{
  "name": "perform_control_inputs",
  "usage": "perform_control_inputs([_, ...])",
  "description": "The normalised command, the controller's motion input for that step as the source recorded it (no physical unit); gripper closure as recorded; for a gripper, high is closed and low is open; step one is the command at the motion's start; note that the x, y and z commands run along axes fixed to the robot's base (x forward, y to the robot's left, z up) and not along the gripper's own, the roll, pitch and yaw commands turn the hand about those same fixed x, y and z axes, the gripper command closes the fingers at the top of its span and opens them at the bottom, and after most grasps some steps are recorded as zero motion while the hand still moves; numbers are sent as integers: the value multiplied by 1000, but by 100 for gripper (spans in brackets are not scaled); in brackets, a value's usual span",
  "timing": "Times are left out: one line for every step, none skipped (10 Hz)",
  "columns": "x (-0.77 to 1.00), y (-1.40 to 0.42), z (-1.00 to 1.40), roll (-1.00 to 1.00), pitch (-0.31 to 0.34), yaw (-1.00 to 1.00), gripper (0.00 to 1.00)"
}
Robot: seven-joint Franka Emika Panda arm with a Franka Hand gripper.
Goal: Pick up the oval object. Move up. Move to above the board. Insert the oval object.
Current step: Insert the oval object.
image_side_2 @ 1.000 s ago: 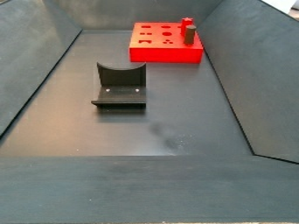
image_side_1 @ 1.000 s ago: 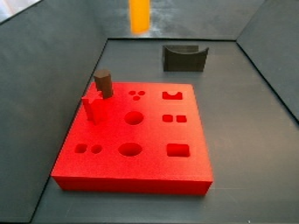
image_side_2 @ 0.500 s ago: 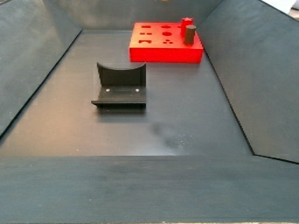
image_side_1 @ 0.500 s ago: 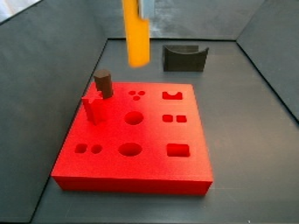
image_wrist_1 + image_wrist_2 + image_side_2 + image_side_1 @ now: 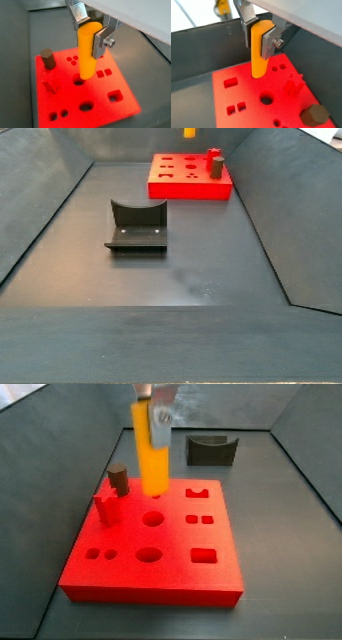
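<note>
My gripper (image 5: 91, 31) is shut on the oval object (image 5: 87, 50), a tall orange-yellow peg that hangs upright between the fingers in both wrist views (image 5: 258, 49). In a side view the peg (image 5: 150, 452) hangs over the red board (image 5: 154, 544), its lower end still well above the board's back part near a round hole (image 5: 154, 517). The board also shows in both wrist views (image 5: 100, 105) (image 5: 244, 107) and far off in a side view (image 5: 187, 178), where only the peg's tip (image 5: 190, 132) shows at the top edge.
A short dark brown cylinder (image 5: 118, 480) and a red peg (image 5: 102, 507) stand on the board's left side. A small dark grey U-shaped block (image 5: 210, 450) lies behind the board. Dark bin walls (image 5: 54, 444) surround the floor.
The gripper has come down and toward the board with the peg; the peg was high above the back wall a second ago and now hangs well above the board.
</note>
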Motion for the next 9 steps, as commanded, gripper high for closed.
perform_control_inputs([0,-260,-334,0,-4,-903,100])
perform_control_inputs([0,-217,-283,0,50,-894,100])
perform_control_inputs([0,-220,-231,0,153,-814,100])
perform_control_inputs([0,-226,-229,0,140,-817,100])
perform_control_inputs([0,-211,-251,0,120,-837,100])
perform_control_inputs([46,-226,-257,0,111,-720,100])
perform_control_inputs([3,-249,-206,0,0,-909,100])
perform_control_inputs([0,-231,-174,0,0,-920,100])
perform_control_inputs([51,-234,-6,21,0,-854,100])
